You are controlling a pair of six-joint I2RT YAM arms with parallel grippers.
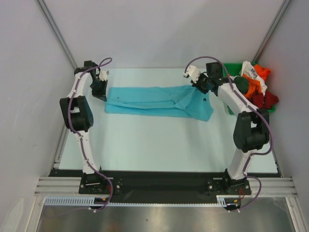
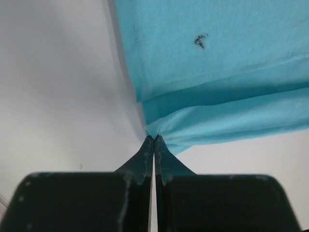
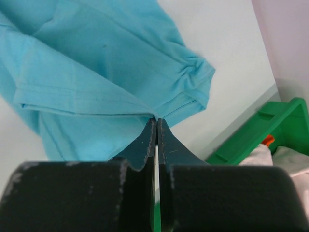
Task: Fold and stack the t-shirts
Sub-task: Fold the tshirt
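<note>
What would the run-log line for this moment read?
left claw: shut on turquoise t-shirt | right claw: shut on its other end | other shirts: heaped in green bin

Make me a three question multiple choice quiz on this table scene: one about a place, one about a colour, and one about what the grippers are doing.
1. Where does the green bin stand?
A. At the far right corner of the table
B. Between the arm bases
C. At the far left corner

2. What colour is the t-shirt laid out on the table?
A. Red
B. Turquoise
C. White

3. How do the left gripper and right gripper stand?
A. Both open above the t-shirt
B. Only the left shut on it
C. Both shut on the t-shirt's edge

Answers:
1 A: the top view shows the bin at the far right.
2 B: all three views show turquoise cloth.
3 C: each wrist view shows a closed gripper pinching the cloth's edge.
</note>
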